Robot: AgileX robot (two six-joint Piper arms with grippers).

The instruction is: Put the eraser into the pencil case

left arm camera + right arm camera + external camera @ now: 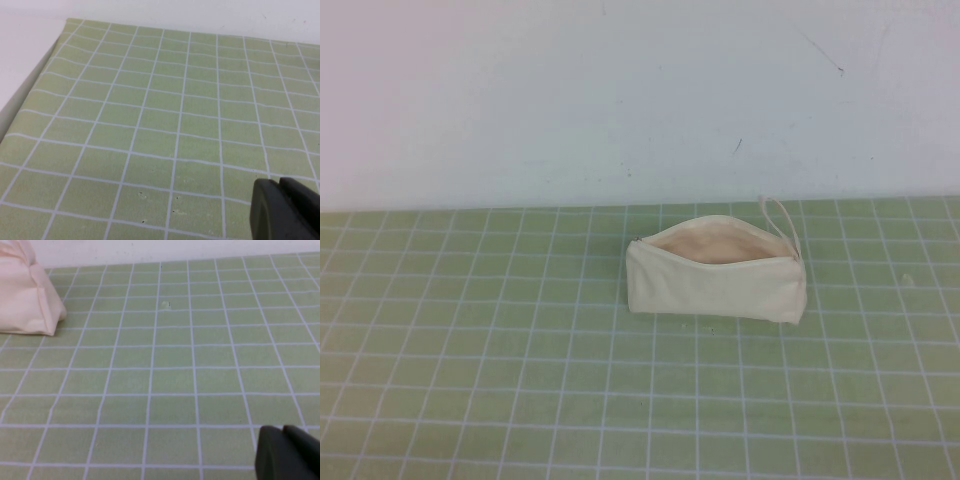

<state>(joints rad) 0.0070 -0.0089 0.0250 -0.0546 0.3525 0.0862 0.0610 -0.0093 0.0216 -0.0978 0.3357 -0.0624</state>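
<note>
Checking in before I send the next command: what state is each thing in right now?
pencil case: on the mat, unzipped, mouth open, lining showing.
cord loop: attached at the case's right end, lying toward the wall.
eraser: not seen in any view.
left gripper: above bare mat, holding nothing seen.
right gripper: above the mat, apart from the case.
</note>
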